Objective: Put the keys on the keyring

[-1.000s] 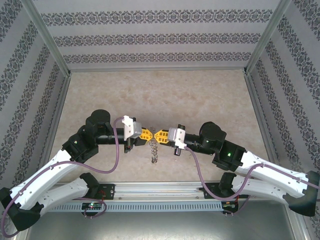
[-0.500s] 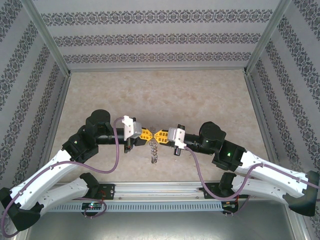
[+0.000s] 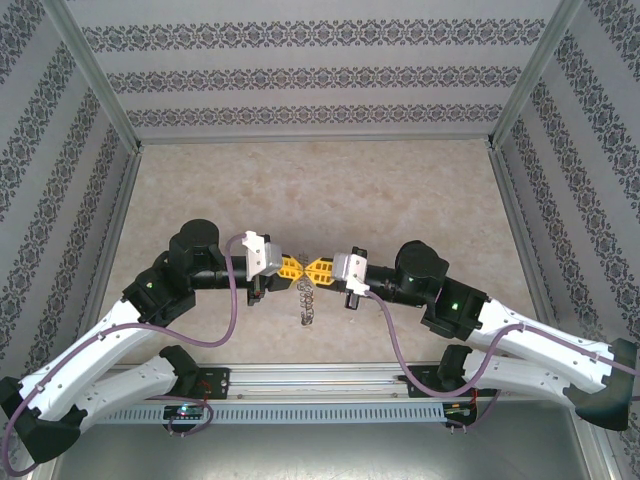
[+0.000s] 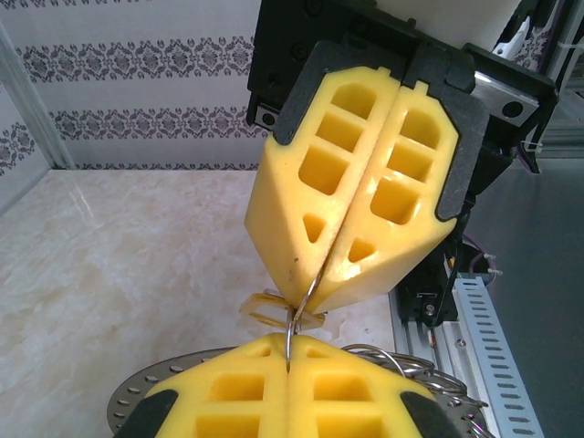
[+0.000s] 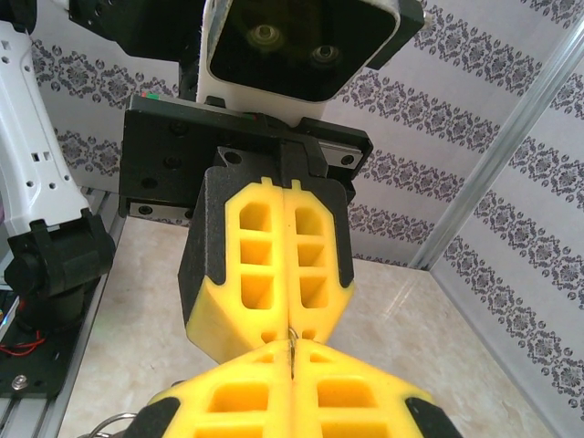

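Note:
My left gripper [image 3: 298,267] and right gripper [image 3: 312,267] meet tip to tip above the middle of the table. Both are shut on one thin wire loop [image 4: 294,321] of the keyring. In the left wrist view, my own fingertips [image 4: 274,358] pinch the loop's lower end and the right gripper's fingers [image 4: 365,210] pinch its upper end. The key's [image 4: 269,308] pale yellow head sits at the loop, just behind the wire. The keyring's grey disc [image 4: 137,401] and more wire loops [image 4: 401,358] lie under my left fingers. From above, the keyring [image 3: 308,302] hangs below the tips. The right wrist view shows the wire [image 5: 292,338] between both pairs of fingers.
The marble-patterned table [image 3: 320,190] is walled by patterned panels on three sides. A metal rail [image 3: 320,385] with the arm bases runs along the near edge. Purple cables loop beside each wrist.
The right gripper has drifted a little to the left, still tip to tip with the left one. The keyring hangs beneath them as before.

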Robot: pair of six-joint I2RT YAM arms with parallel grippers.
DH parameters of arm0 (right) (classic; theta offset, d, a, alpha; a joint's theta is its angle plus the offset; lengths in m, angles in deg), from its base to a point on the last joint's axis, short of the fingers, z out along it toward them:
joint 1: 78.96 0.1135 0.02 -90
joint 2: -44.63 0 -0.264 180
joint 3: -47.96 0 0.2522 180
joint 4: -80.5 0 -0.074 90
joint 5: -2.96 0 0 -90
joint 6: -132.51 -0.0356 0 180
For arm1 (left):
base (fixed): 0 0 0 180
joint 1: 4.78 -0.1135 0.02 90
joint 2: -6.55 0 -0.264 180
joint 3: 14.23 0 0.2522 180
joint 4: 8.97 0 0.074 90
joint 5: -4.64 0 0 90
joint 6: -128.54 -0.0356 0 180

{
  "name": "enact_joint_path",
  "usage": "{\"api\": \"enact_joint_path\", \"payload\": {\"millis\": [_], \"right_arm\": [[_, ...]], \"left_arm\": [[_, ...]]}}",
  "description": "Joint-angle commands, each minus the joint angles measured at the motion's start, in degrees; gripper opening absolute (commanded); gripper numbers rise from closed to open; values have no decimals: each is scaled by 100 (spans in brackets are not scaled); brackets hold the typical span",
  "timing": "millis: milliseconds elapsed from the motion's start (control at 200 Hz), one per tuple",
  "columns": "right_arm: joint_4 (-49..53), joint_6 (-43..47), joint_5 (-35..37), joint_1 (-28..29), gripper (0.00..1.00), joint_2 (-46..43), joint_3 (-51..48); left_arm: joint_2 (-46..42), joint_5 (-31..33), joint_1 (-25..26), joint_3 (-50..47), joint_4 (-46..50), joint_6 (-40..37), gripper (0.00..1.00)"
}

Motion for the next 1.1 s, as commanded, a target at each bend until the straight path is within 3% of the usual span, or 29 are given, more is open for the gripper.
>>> {"api": "enact_joint_path", "payload": {"millis": [0,1094], "right_arm": [[19,48,-224,35,0,117,161],[553,362,-218,39,0,310,394]], "left_arm": [[-52,-158,14,93,-236,-104,0],[-25,-190,14,159,-154,-129,0]]}}
